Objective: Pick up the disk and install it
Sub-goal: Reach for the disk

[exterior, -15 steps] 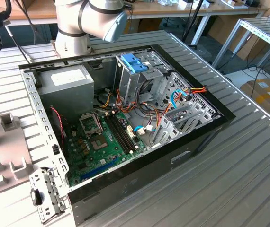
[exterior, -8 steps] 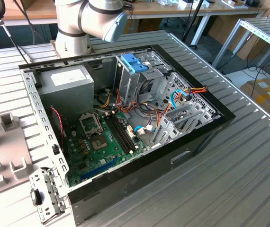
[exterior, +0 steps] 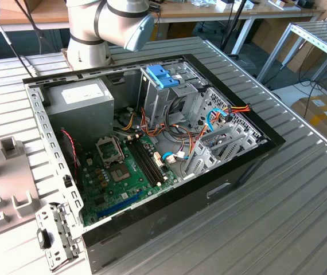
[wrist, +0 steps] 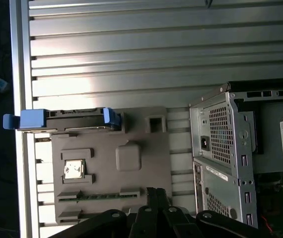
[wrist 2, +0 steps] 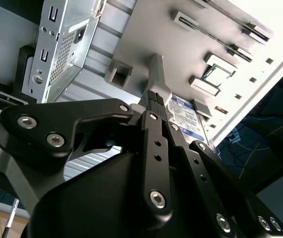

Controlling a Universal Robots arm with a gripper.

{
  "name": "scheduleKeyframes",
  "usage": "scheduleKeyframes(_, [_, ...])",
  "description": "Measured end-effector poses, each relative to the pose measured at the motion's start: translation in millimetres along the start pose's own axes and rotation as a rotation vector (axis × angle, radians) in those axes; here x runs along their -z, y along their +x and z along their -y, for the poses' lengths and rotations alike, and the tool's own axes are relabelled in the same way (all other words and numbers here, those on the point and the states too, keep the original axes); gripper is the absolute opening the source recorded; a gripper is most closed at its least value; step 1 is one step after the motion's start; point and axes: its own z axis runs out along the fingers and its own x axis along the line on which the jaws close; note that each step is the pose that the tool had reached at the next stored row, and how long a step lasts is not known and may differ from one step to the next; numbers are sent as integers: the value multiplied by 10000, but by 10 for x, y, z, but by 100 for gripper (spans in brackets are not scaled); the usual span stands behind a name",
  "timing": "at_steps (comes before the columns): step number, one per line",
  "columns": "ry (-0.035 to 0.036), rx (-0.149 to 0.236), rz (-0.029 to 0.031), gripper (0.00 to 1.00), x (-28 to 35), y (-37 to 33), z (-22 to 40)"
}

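First wrist view: the disk (wrist: 69, 119) stands on its long edge in a slot at one rim of the grey fixture plate (wrist: 111, 148), with blue side rails (wrist: 32, 119) at both ends. My gripper (wrist: 156, 192) hangs over the plate's opposite rim, jaws drawn narrow and holding nothing.

Judgement: a dense, rigid metal block, heavy for its bulk, with smooth flanks and sensitive to shock. Best taken across the two broad faces near mid-length, clear of the plastic rails. The open computer case (wrist: 231, 144) sits just beside the plate.
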Motion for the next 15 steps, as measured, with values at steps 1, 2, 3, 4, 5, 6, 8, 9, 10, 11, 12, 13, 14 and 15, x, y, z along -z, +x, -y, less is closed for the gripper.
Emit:
scheduleKeyframes(1, [0,0,0,11,0,6,0])
scheduleKeyframes(2, [0,0,-1,11,0,17,1])
scheduleKeyframes(3, [-1,0,0,11,0,37,3])
scheduleKeyframes(4, [-1,0,0,11,0,55,4])
scheduleKeyframes(5, [-1,-1,0,11,0,64,5])
scheduleKeyframes(6, [0,-1,0,11,1,72,5])
scheduleKeyframes(8, [0,0,-1,11,1,90,7])
scheduleKeyframes(9, [0,0,1,11,1,97,7])
scheduleKeyframes(10, [0,-1,0,11,1,103,8])
scheduleKeyframes(11, [0,-1,0,11,1,110,8])
scheduleKeyframes(12, [0,0,0,11,1,116,9])
scheduleKeyframes(13, [0,0,-1,11,1,122,9])
scheduleKeyframes(14, [0,0,0,11,1,129,10])
scheduleKeyframes(15, [-1,0,0,11,1,136,10])
